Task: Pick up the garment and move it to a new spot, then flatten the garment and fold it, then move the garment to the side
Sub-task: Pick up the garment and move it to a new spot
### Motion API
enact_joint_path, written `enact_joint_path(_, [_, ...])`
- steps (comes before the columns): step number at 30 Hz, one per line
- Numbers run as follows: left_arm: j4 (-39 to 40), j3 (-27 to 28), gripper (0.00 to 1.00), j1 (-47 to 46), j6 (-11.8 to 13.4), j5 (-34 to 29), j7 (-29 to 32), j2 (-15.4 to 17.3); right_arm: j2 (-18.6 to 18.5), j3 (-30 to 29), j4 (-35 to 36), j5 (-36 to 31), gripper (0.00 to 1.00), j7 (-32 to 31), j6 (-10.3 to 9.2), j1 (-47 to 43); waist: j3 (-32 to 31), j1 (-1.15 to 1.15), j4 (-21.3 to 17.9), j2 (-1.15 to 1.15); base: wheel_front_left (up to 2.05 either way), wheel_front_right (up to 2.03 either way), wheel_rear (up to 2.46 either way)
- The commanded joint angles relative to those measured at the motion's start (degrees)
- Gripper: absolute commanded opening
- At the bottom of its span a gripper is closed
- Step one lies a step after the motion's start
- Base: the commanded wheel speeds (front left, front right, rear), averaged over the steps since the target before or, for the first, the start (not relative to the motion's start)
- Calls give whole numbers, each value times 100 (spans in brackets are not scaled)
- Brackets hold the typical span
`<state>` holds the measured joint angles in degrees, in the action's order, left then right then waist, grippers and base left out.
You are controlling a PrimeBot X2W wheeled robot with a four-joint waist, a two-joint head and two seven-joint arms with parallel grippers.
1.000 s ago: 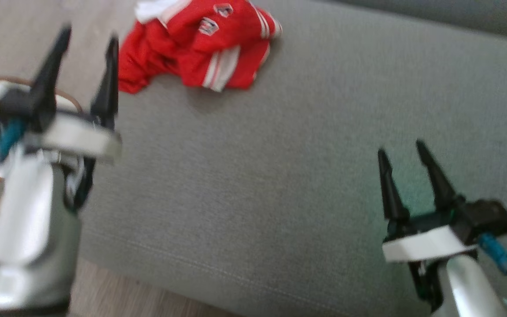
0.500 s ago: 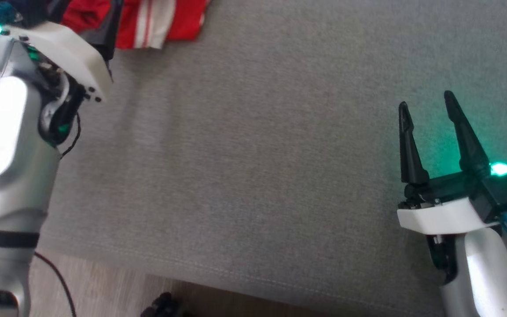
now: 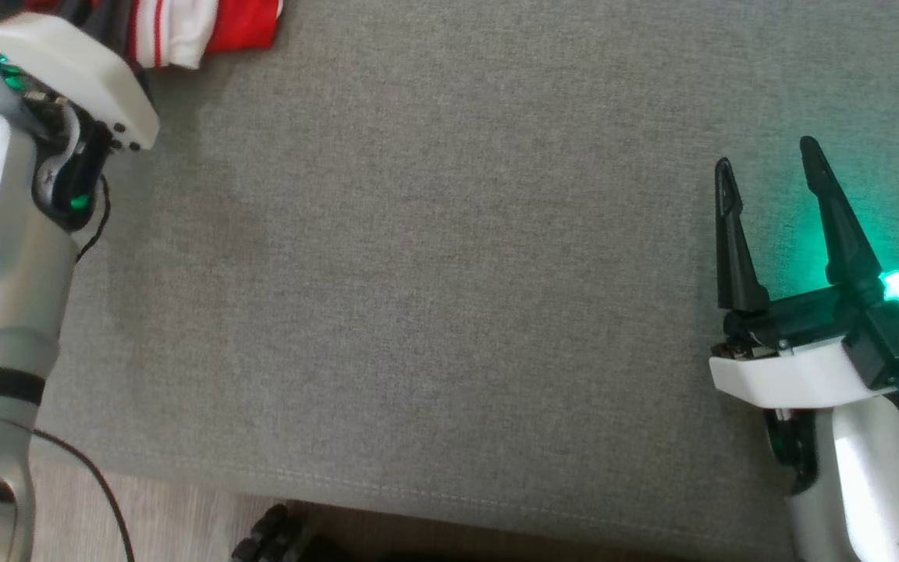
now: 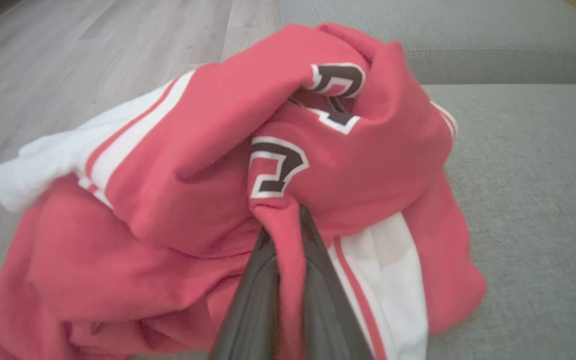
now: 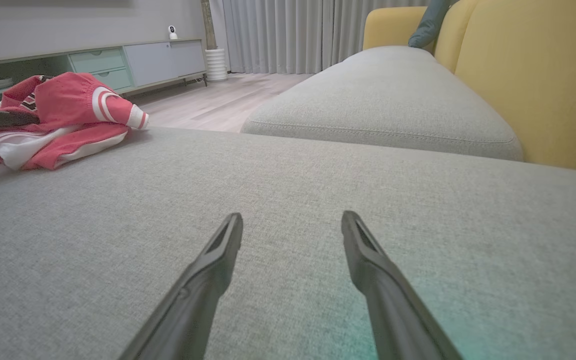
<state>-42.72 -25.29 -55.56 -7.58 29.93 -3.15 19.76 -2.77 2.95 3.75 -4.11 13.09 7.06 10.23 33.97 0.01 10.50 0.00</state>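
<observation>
The garment [image 4: 208, 165] is a red jersey with white stripes and dark numbers, crumpled in a heap at the grey cushion's far left corner. In the left wrist view my left gripper [image 4: 285, 220] is shut on a red fold of it, cloth pinched between the two dark fingers. The head view catches the garment's edge [image 3: 207, 23] at the top left, beside my left wrist housing [image 3: 67, 55]. My right gripper [image 3: 765, 168] hovers open over bare cushion at the right, far from the garment [image 5: 63, 120], nothing between its fingers [image 5: 218, 260].
The grey sofa cushion [image 3: 434, 257] spans the head view, its front seam low down. Wood floor [image 4: 93, 45] lies beyond the garment. A second grey cushion [image 5: 393, 100] and yellow backrest [image 5: 533, 75] stand ahead of the right gripper. A low cabinet [image 5: 118, 62] lines the wall.
The head camera has tilted down, so the garment slid to the picture's top edge. My left arm reached forward into the garment and its jaws closed on the cloth. The right gripper stayed open.
</observation>
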Motion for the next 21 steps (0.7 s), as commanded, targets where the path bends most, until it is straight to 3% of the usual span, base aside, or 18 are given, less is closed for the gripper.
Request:
enact_joint_path(1, [34,179,0,-252,9,17,-180,340,-10,118,175,-3,100,24,43,31,-43,-1,-23,0,0,0,0])
enact_joint_path(9, [-218,181,0,-630,102,-260,-873,571,-10,142,-43,199,100,114,43,40,-498,-1,-100,0,0,0,0])
enact_joint_path(21, [454,-405,0,-980,76,-868,-784,916,-10,186,-470,704,100,187,43,-75,-1622,-1,-392,0,0,0,0])
